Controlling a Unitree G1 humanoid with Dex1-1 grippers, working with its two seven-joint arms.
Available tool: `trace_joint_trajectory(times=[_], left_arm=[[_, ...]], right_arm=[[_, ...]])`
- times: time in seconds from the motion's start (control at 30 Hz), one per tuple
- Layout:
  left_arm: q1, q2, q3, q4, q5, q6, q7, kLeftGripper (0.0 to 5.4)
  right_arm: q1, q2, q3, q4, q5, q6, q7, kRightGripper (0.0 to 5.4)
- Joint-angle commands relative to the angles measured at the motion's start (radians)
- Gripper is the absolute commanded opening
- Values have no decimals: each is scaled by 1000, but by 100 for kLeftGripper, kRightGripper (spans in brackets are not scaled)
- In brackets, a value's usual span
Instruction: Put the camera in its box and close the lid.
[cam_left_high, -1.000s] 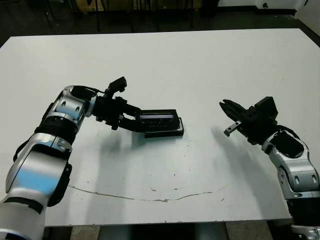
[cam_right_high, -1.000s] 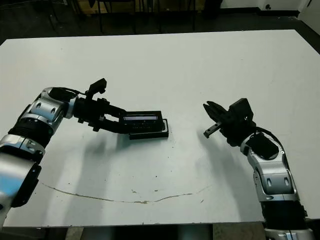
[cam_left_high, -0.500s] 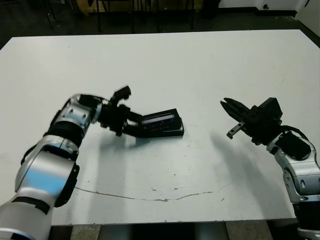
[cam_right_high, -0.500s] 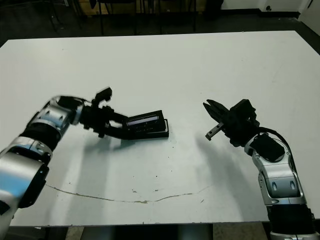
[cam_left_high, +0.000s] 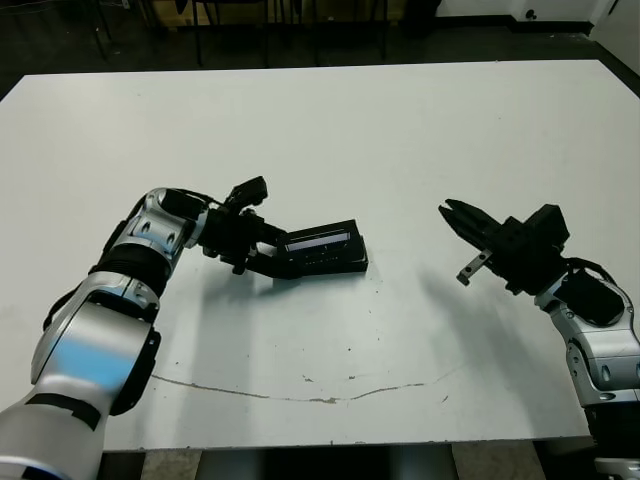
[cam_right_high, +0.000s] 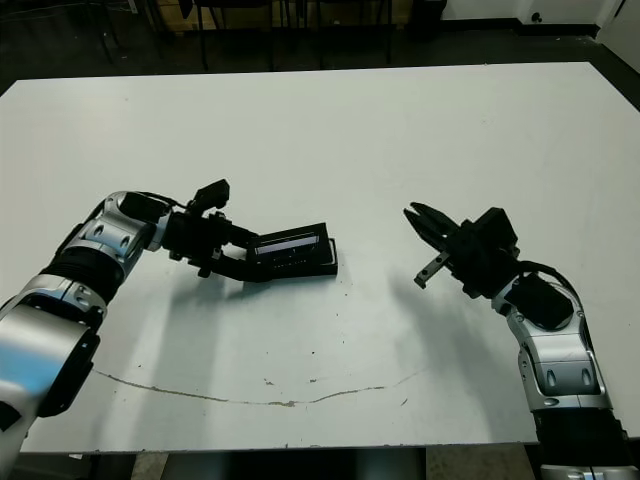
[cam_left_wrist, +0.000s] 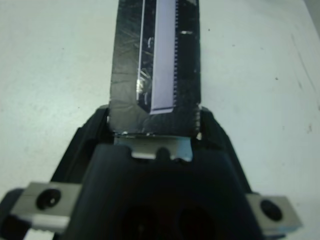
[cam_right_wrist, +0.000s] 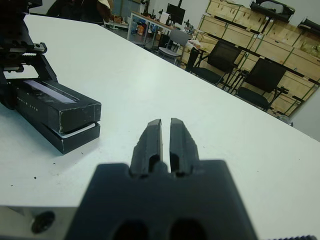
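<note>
Left end effector (cam_left_high: 268, 243), a pair of black fingers at the centre-left of the head view, was clamped on one short end of the black shallow rectangular lid (cam_left_high: 318, 245) with its glossy greyish-blue top panel. That lid sat tilted over the shallow black-rimmed box (cam_left_high: 335, 266), its held end low and its far end raised a little off the tray; the right wrist view showed a thin white gap between lid and box at the near corner. No slim black bar-shaped camera could be seen; whether it lay inside the box could not be told. Right end effector (cam_left_high: 459, 230), at centre-right, hung above the table well apart from the box, holding nothing, with its two black fingers side by side and only a narrow slit between them.

Judging by this, the closing step was in hand. The next move would call for bringing the lid level so it seats squarely on the rim, then letting go.

Underneath was a white table (cam_left_high: 400, 130), matt, with a thin dark scratch (cam_left_high: 300, 392) curving across the lower part of the frame. Beyond it, the right wrist view showed black chairs (cam_right_wrist: 262, 75) and stacked wooden crates (cam_right_wrist: 280, 47).
</note>
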Motion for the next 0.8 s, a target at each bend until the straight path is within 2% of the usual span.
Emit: trace_joint_trajectory(times=[0.03, 0.27, 0.43, 0.57, 0.67, 0.77, 0.8], left_arm=[[62, 35, -38, -5, 61, 25, -3, 268], [49, 23, -64, 14, 87, 19, 43, 268], [4, -37, -93, 75, 115, 45, 84, 268], [-31, -88, -109, 135, 136, 48, 109, 268], [-42, -114, -116, 158, 150, 34, 130, 268], [-44, -140, -123, 172, 163, 18, 137, 268], [-44, -148, -124, 179, 166, 12, 139, 268]], right_arm=[[19, -7, 4, -5, -6, 14, 0, 0], [18, -11, -4, 5, 2, 9, 8, 0], [16, -12, -4, 3, -3, -8, 9, 0], [33, -18, -2, -39, -15, 34, -9, 0], [44, -21, -4, -58, -18, 41, -12, 0], [42, -21, -13, -27, 12, 22, 19, 0], [46, -27, -13, -40, 9, 42, 15, 0]])
